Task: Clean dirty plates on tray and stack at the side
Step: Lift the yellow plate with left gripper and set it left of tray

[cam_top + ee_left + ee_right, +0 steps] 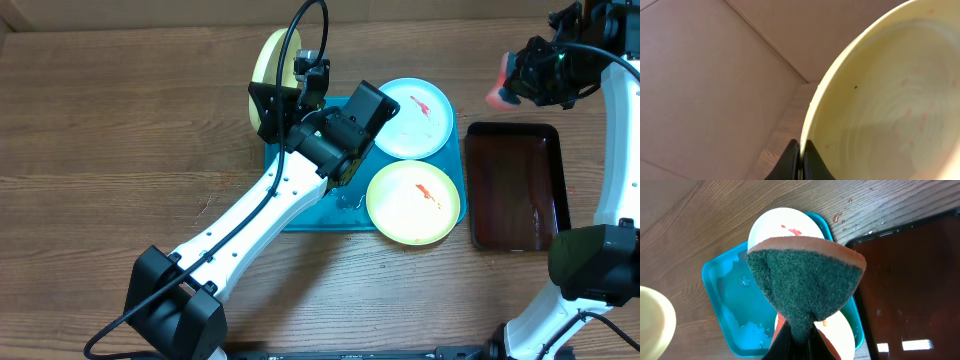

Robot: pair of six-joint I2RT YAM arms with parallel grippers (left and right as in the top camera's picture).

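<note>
Three plates: one pale yellow plate point(268, 62), lifted edge-up near the teal tray's point(345, 213) far left corner, rim pinched in the clenched left jaws. Two red-smeared ones lie on the tray (a blue-white plate point(415, 118) and a yellow plate point(412, 203)). The right jaws grasp one sponge point(805, 275). One brown tray point(515, 185) sits beside them on the bench point(100, 150).

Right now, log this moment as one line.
left jaws: shut on lifted yellow plate, at rim | right jaws: shut on sponge, aloft | blue tray: pale plate and second yellow plate, both red-smeared
</note>
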